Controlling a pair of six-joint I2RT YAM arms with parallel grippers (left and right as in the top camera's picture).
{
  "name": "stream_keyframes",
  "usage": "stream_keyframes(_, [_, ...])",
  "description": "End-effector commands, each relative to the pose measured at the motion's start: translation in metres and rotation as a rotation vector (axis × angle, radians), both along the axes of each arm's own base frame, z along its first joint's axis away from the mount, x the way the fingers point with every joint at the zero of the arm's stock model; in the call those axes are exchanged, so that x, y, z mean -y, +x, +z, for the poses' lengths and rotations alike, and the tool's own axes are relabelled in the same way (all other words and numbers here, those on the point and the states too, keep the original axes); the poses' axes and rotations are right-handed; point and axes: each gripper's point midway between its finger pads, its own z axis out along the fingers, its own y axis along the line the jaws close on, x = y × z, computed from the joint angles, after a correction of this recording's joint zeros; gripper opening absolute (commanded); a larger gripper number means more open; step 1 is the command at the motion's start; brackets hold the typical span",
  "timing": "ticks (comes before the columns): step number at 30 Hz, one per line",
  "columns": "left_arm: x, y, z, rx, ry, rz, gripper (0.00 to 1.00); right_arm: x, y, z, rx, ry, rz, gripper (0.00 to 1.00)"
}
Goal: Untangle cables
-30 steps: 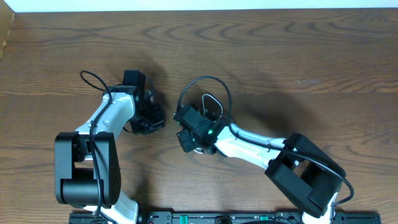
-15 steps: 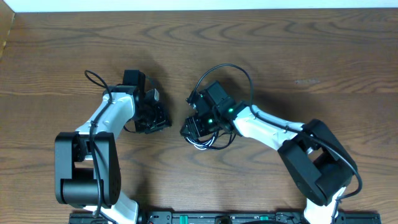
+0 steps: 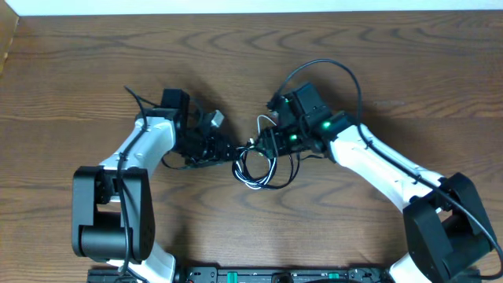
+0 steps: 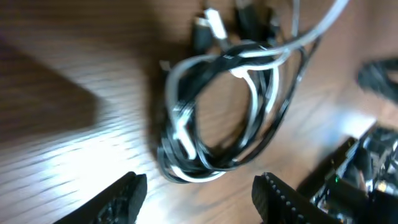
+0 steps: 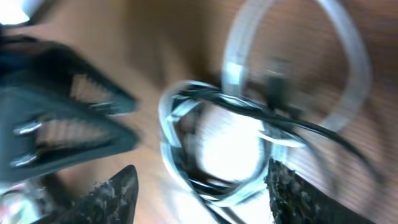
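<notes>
Left end effector [image 4: 200,186] and right end effector [image 5: 202,177] both gape wide, empty, over the cables [image 4: 177,124] coiled in a knot on the desk [image 3: 354,63] between them, so I'd pinch one separate cord each and pull apart slowly.

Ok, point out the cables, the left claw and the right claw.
cables [image 4: 177,118], left wrist view, left side of the loop.
left claw [image 4: 199,183], left wrist view, midway between its open fingertips.
right claw [image 5: 200,177], right wrist view, midway between its open fingertips.
</notes>
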Motion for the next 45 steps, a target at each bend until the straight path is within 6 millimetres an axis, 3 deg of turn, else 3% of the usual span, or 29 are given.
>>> stream_keyframes(1, [0.016, -0.009, 0.001, 0.034, -0.039, -0.099, 0.61, 0.036, 0.018, -0.008, 0.034, -0.126, -0.099, 0.65])
stream_keyframes(5, [0.021, -0.011, -0.010, 0.060, 0.055, -0.151, 0.61, 0.060, 0.020, -0.017, 0.009, -0.207, -0.152, 0.70])
stream_keyframes(9, [0.026, -0.013, -0.015, 0.072, 0.106, -0.180, 0.61, 0.065, 0.020, -0.019, 0.010, -0.230, -0.162, 0.73])
stream_keyframes(16, [0.000, -0.004, -0.036, 0.060, 0.407, -0.069, 0.61, 0.066, 0.020, -0.019, 0.010, -0.237, -0.164, 0.77])
stream_keyframes(21, [-0.001, -0.003, -0.038, 0.072, 0.439, -0.071, 0.61, 0.066, 0.020, -0.019, 0.009, -0.236, -0.163, 0.78])
stream_keyframes(24, [-0.001, -0.003, -0.038, 0.072, 0.439, -0.071, 0.60, 0.058, 0.015, -0.018, -0.006, -0.208, -0.140, 0.75])
stream_keyframes(29, [-0.001, -0.003, -0.038, 0.072, 0.439, -0.071, 0.46, 0.043, 0.005, -0.017, -0.007, -0.196, -0.095, 0.60])
stream_keyframes(35, [-0.001, -0.003, -0.038, 0.072, 0.439, -0.071, 0.44, 0.021, -0.009, -0.016, 0.014, -0.188, -0.030, 0.47])
stream_keyframes(38, [-0.001, -0.003, -0.038, 0.072, 0.439, -0.071, 0.44, 0.013, -0.013, -0.017, 0.024, -0.193, -0.016, 0.46])
stream_keyframes(41, [-0.001, -0.004, -0.039, 0.069, 0.440, -0.072, 0.44, 0.013, -0.014, -0.023, 0.039, -0.238, -0.032, 0.55])
stream_keyframes(45, [-0.002, -0.006, -0.044, 0.048, 0.445, -0.069, 0.44, 0.007, -0.018, -0.027, 0.037, -0.242, -0.012, 0.59])
